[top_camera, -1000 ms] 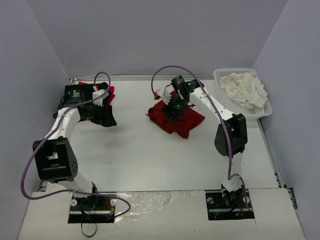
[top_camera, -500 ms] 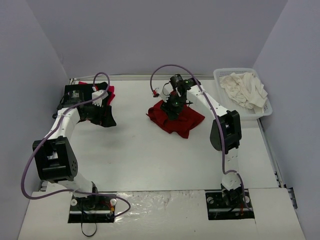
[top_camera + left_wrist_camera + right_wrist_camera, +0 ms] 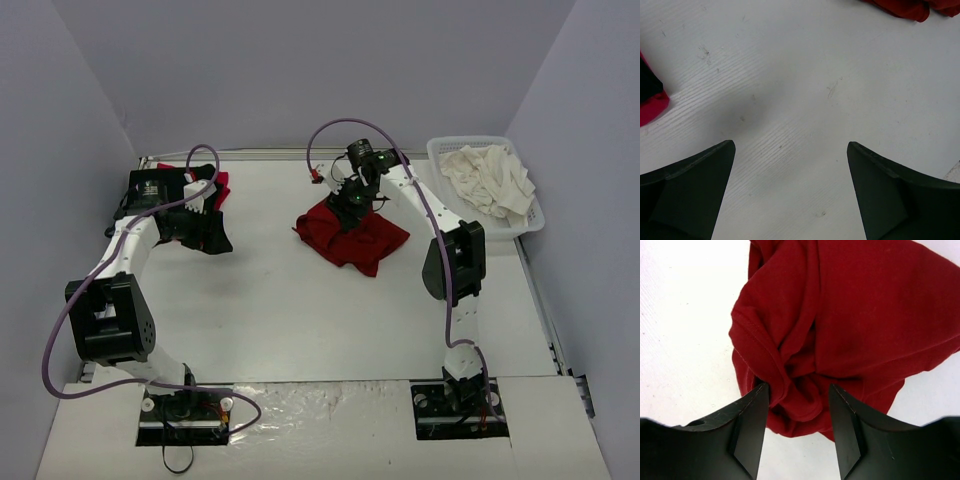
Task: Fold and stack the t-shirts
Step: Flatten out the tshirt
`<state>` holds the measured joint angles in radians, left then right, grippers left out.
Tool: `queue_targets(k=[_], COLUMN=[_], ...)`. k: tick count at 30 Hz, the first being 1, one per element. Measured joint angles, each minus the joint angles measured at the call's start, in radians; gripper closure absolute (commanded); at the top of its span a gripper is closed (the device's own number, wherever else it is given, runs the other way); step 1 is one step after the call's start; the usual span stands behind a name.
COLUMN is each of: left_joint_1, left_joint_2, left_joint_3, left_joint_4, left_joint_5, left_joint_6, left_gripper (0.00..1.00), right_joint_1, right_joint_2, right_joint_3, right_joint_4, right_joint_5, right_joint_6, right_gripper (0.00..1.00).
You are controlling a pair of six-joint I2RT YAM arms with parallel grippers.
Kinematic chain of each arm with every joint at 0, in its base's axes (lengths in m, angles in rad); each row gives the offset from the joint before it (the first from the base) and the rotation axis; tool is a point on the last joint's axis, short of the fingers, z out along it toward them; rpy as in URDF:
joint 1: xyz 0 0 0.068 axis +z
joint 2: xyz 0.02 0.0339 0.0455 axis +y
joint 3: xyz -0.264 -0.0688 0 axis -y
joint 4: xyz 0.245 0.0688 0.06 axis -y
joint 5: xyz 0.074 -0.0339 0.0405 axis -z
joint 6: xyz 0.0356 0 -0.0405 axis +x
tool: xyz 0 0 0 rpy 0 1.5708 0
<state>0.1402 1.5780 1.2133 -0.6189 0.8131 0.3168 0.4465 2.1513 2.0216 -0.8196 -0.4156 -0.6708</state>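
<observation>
A dark red t-shirt [image 3: 368, 240] [image 3: 865, 315] lies crumpled on the white table a little right of centre. My right gripper [image 3: 350, 207] [image 3: 797, 395] is down on the shirt's back left part, not shut on its cloth, and the folds lie loose below and between the two black fingers. At the far left, a bright red t-shirt [image 3: 219, 186] [image 3: 652, 107] and black cloth [image 3: 647, 82] lie under and beside my left arm. My left gripper [image 3: 207, 232] [image 3: 790, 150] hangs open over bare table with nothing between its fingers.
A white lattice basket [image 3: 441, 150] at the back right holds cream-white t-shirts [image 3: 490, 178]. The side walls stand close to the table's left and right edges. A purple cable loops above each arm.
My right gripper's jaws have narrowed on the dark red cloth and its wrist has shifted slightly back and right, the elbow swinging with it. The left arm has not moved.
</observation>
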Motion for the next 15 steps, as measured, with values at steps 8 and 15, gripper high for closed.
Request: queue_targets(k=[8,15], left_joint_1=[0.000,0.000], left_joint_2=[0.000,0.000], left_joint_3=[0.000,0.000], left_joint_4=[0.000,-0.001], left_joint_5=[0.003,0.013], left_joint_6=[0.000,0.001], left_gripper=[0.06,0.06], right_joint_1=[0.000,0.000], right_joint_2=[0.000,0.004], right_joint_3=[-0.020,-0.030], right_joint_4=[-0.002,-0.008], right_joint_5=[-0.006,-0.018], right_joint_6=[-0.010,-0.012], right_gripper=[0.87,1.00])
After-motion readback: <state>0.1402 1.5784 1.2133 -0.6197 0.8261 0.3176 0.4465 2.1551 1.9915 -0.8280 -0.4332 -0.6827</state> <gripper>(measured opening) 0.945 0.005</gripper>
